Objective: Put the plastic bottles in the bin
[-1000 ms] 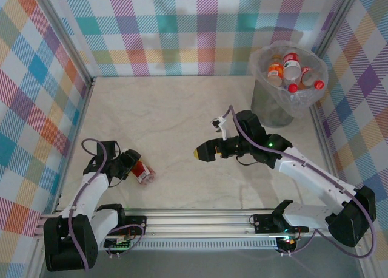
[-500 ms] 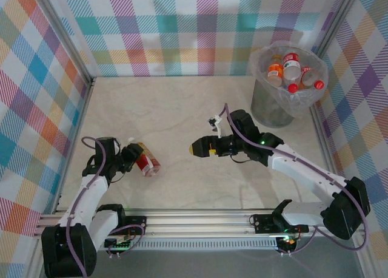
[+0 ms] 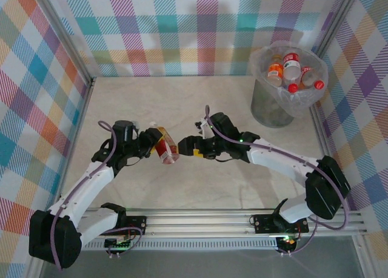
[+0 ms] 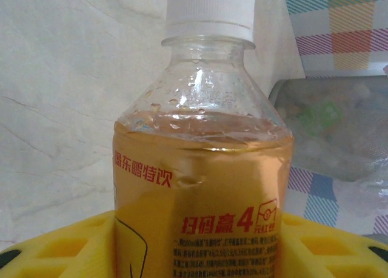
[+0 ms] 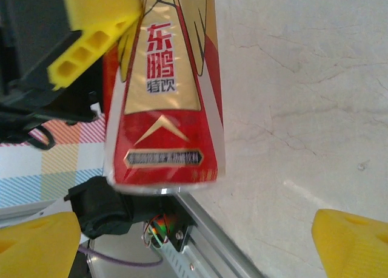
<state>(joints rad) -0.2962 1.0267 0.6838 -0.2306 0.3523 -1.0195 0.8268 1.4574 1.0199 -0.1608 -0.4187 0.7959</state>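
A plastic bottle [image 3: 165, 147] with a white cap and a red and gold label is held off the table, a little left of centre, with my left gripper [image 3: 154, 145] shut on it. The left wrist view has the bottle [image 4: 200, 187] upright between the yellow fingers [image 4: 54, 247]. My right gripper [image 3: 189, 141] is open right beside the bottle, facing it. In the right wrist view the bottle's base end [image 5: 163, 96] hangs just beyond my open yellow fingertips [image 5: 348, 244]. Several other bottles [image 3: 292, 71] lie in the bin [image 3: 267, 105] at the far right.
Checked walls enclose the pale marble-look table [image 3: 145, 102] on three sides. A metal rail [image 3: 200, 220] runs along the near edge. The bin stands in the far right corner, and its bagged wall [image 4: 333, 126] appears behind the held bottle.
My left arm has lifted the bottle from the near left of the table and carried it right, towards the middle. My right gripper has moved left to meet it.
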